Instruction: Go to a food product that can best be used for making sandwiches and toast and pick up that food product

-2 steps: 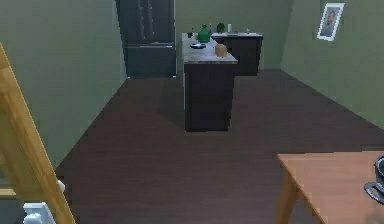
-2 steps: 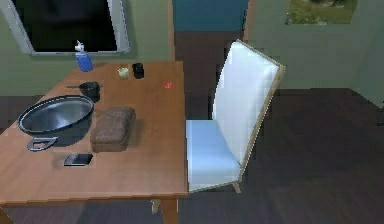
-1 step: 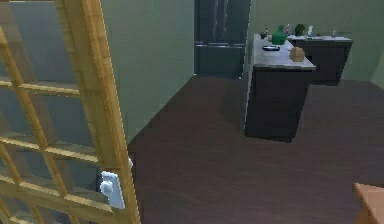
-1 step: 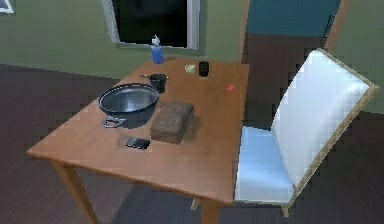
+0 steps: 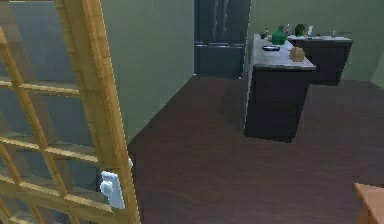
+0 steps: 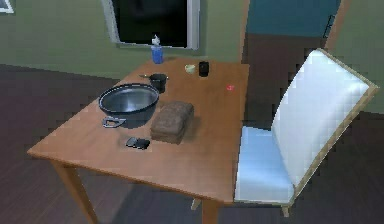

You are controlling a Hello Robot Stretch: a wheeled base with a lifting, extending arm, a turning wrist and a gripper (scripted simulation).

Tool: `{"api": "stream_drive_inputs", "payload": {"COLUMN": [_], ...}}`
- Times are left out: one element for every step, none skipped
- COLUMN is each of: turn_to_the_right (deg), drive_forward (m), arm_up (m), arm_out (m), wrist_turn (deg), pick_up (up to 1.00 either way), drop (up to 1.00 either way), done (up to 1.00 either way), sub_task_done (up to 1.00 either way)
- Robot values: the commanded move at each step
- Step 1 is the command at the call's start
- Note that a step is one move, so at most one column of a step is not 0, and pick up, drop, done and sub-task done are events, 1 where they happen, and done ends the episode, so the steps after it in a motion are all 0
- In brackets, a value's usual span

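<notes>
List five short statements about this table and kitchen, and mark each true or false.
1. A brown loaf lies on the wooden table. True.
2. A white-cushioned chair stands at the table. True.
3. The metal pan sits on the chair. False: it is on the table, beside the loaf.
4. The dark phone lies on the floor. False: it lies on the table, near the loaf.
5. A dark refrigerator stands at the far wall in the forward view. True.
</notes>
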Motion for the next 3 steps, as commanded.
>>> {"api": "stream_drive_inputs", "payload": {"turn_to_the_right": [0.0, 0.0, 0.0], "drive_forward": [0.00, 0.00, 0.00], "arm_up": [0.38, 0.00, 0.00], "arm_out": [0.00, 0.44, 0.00], "wrist_turn": [0.0, 0.0, 45.0], "pick_up": [0.00, 0.00, 0.00], "drop": [0.00, 0.00, 0.00], "done": [0.00, 0.00, 0.00], "sub_task_done": [0.00, 0.00, 0.00]}}
